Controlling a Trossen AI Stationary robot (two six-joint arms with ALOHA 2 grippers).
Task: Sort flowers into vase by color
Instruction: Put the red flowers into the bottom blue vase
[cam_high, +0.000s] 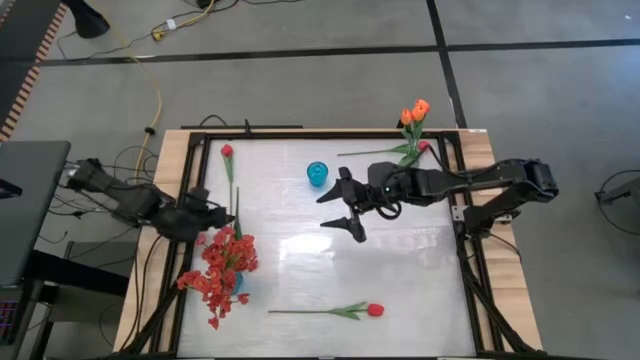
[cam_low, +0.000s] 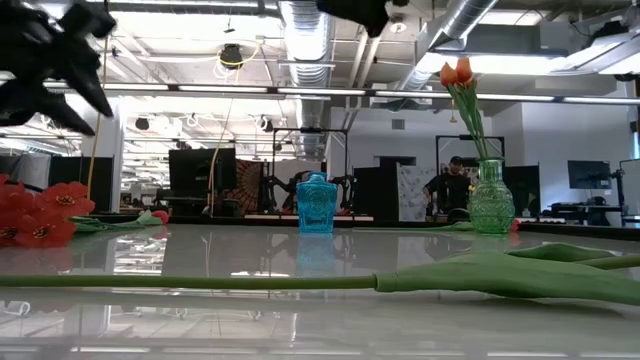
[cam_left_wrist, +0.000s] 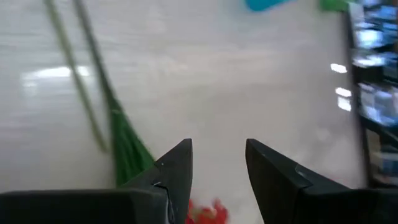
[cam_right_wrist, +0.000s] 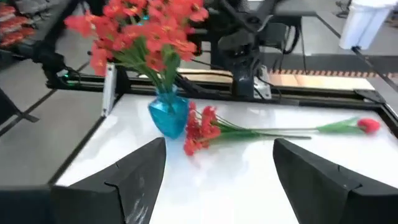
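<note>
From above, my left gripper (cam_high: 222, 218) shows plainly by the red blossom spray (cam_high: 222, 265), and my fingers (cam_left_wrist: 177, 171) touch nothing. My wrist camera blurs the green stems (cam_left_wrist: 93, 81). The low view's edge crops the lying stem (cam_low: 300, 283).

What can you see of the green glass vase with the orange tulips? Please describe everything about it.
The green glass vase is a small translucent bottle with a patterned, round belly and a narrow neck. It stands upright on the white table, near the far right corner. It holds two orange tulip buds on thin green stems. One loose stem with leaves lies beside its base. No gripper touches it.
</note>
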